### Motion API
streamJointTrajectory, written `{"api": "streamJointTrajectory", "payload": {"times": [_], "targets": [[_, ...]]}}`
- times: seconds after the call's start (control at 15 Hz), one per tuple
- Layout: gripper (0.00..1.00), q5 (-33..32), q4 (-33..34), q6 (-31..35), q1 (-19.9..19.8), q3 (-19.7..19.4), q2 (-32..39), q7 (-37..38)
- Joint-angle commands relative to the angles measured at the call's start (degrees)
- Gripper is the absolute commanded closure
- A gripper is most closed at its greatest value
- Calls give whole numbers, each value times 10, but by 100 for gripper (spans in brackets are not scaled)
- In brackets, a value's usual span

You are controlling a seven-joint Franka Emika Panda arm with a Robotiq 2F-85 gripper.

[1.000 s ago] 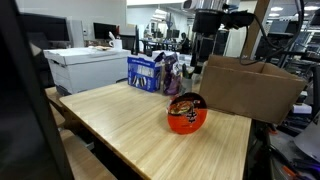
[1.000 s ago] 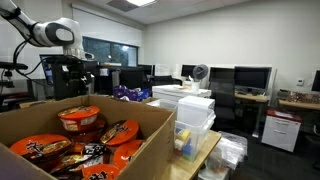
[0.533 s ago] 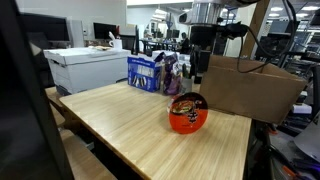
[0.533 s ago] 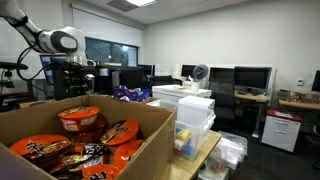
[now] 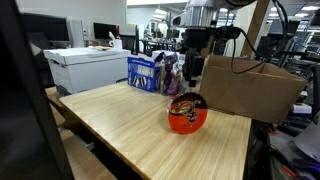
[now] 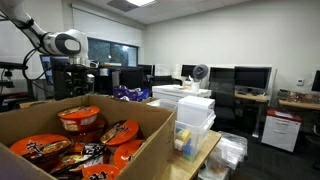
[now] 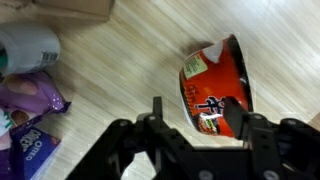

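Observation:
A red-orange instant noodle bowl (image 5: 187, 114) lies tilted on the light wooden table (image 5: 120, 125). It also shows in the wrist view (image 7: 214, 82). My gripper (image 5: 192, 72) hangs partly open and empty a little above the bowl. In the wrist view the two fingers (image 7: 195, 110) are spread, one over the bowl's edge and one over bare wood. Nothing is between them. In an exterior view the arm (image 6: 62, 42) shows at the far left, behind an open cardboard box (image 6: 150, 130) filled with several similar noodle bowls (image 6: 80, 118).
The cardboard box (image 5: 250, 88) stands right behind the bowl. A blue snack bag (image 5: 146, 72) and purple packets (image 7: 35, 95) sit at the table's back, with a white container (image 7: 28, 45) beside them. A white storage box (image 5: 85, 68) stands off the table's side.
The arm has come lower above the noodle bowl on the table. The gripper is closing and still empty. The bowl has not moved.

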Motion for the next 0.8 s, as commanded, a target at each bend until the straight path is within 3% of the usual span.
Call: {"api": "streamJointTrajectory", "payload": {"times": [0.0, 0.27, 0.73], "targets": [[73, 36, 20, -23, -2, 2, 4, -67], [96, 101, 32, -42, -3, -2, 7, -144], [99, 161, 53, -96, -5, -4, 15, -236]]}}
